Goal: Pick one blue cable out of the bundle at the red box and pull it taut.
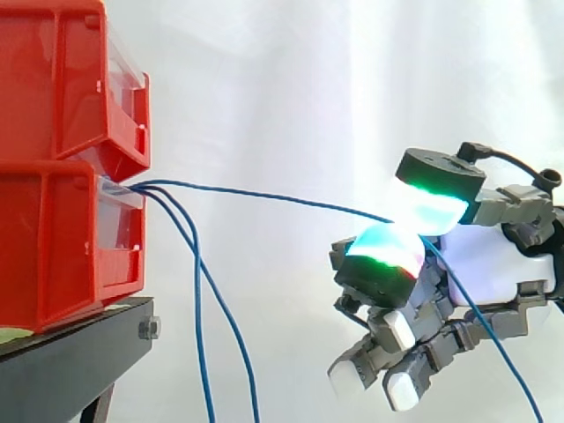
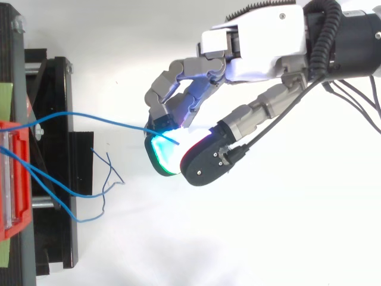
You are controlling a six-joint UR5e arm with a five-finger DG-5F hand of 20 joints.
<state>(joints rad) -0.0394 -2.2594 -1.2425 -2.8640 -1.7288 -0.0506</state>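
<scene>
Several thin blue cables come out between the two stacked red bins [image 1: 53,247] at the left. One blue cable [image 1: 264,195] runs almost straight to the right, into my hand [image 1: 493,260]. Two glowing green-and-red fingertip pads [image 1: 388,251] are pinched on it, and its free end trails down past the palm to the lower right. From above, the same cable [image 2: 107,122] leaves the red box [image 2: 12,179] and ends between the pads of my hand [image 2: 262,36]. The other fingers are curled below. Two more blue cables [image 1: 201,352] hang slack from the bins.
The bins stand on a black stand [image 1: 70,361] at the left edge. From above, the slack cables [image 2: 59,192] loop over the stand [image 2: 56,149] and their ends lie on the white surface. A white curtain is behind.
</scene>
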